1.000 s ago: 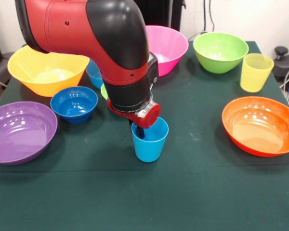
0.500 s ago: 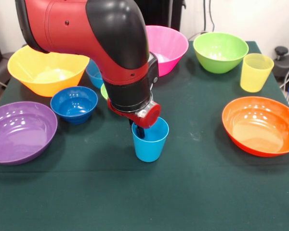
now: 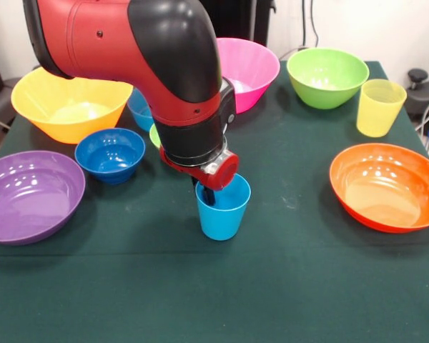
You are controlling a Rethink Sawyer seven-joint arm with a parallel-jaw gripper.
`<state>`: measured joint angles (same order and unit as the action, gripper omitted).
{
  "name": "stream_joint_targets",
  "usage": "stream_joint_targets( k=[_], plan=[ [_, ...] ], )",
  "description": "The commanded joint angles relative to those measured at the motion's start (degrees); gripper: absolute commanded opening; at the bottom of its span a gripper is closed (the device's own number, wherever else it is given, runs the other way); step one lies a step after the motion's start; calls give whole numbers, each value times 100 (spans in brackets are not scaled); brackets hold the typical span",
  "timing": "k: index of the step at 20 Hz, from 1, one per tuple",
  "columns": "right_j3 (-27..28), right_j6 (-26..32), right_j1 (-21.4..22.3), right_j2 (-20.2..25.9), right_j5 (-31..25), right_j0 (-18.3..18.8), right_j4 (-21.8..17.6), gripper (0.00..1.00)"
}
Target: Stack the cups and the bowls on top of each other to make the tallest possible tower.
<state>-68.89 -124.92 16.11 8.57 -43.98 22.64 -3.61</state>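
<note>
A light blue cup (image 3: 225,214) stands upright on the green table near the middle. My gripper (image 3: 206,191) reaches down at the cup's left rim, with its dark tip inside the cup; the red wrist hides the rest. The yellow cup (image 3: 379,107) stands alone at the right. A small dark blue bowl (image 3: 110,153) sits to the left of the arm. Behind the arm, a small light blue bowl (image 3: 138,107) and a small lime green bowl (image 3: 154,134) show only in part. Nothing is stacked on anything.
Larger bowls ring the table: yellow-orange (image 3: 70,107) at far left, purple (image 3: 28,196) at the left edge, pink (image 3: 254,68) and green (image 3: 327,77) at the back, orange (image 3: 386,187) at the right. The arm's bulk covers the middle left.
</note>
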Motion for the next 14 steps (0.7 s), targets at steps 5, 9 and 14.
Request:
stream_joint_targets(
  k=[5,9,14],
  plan=[
    [-233,-69,-283,367,194,-133,-23,0],
    [-236,-82,-260,361,160,-132,-10,0],
    [-309,-90,-230,344,207,-135,-32,0]
  ],
)
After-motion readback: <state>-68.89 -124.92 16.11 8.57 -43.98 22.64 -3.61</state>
